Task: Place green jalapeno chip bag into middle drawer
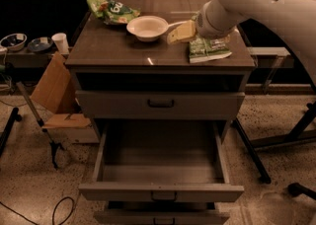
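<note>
The green jalapeno chip bag, pale green with white print, lies flat on the right side of the cabinet top. My gripper hangs from the white arm that enters from the upper right. It is just left of the bag and right of a white bowl, low over the cabinet top and not holding the bag. The middle drawer is pulled wide open below, and its grey tray is empty.
A brighter green bag with a round white logo lies at the back left of the top. The upper drawer is closed. A cardboard box and a white cup stand left. Chair legs are right.
</note>
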`<state>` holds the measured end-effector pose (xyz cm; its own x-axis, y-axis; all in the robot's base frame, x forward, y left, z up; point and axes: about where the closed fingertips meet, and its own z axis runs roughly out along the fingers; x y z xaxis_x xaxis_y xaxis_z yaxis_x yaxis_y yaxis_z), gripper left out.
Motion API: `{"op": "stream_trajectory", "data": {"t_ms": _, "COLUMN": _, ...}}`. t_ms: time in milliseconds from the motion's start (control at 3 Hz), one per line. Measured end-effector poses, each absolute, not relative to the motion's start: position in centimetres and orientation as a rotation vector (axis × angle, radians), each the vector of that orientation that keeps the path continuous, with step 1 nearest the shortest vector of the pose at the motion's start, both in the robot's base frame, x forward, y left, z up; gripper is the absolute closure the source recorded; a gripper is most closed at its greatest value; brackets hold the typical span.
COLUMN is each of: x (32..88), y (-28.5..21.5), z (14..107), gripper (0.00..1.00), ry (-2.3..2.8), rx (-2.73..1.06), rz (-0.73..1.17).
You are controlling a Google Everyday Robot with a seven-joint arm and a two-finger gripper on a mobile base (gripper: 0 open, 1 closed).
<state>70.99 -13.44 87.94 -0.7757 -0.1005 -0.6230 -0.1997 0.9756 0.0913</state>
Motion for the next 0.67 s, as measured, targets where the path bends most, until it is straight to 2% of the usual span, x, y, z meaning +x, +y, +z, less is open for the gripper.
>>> {"op": "stream_trajectory", "data": {"t_ms": 667, "x": 73.3, "y": -16.7, "z": 85.6, "gripper": 0.00, "ry": 2.503, "rx": -0.089, "rz": 0.113}}
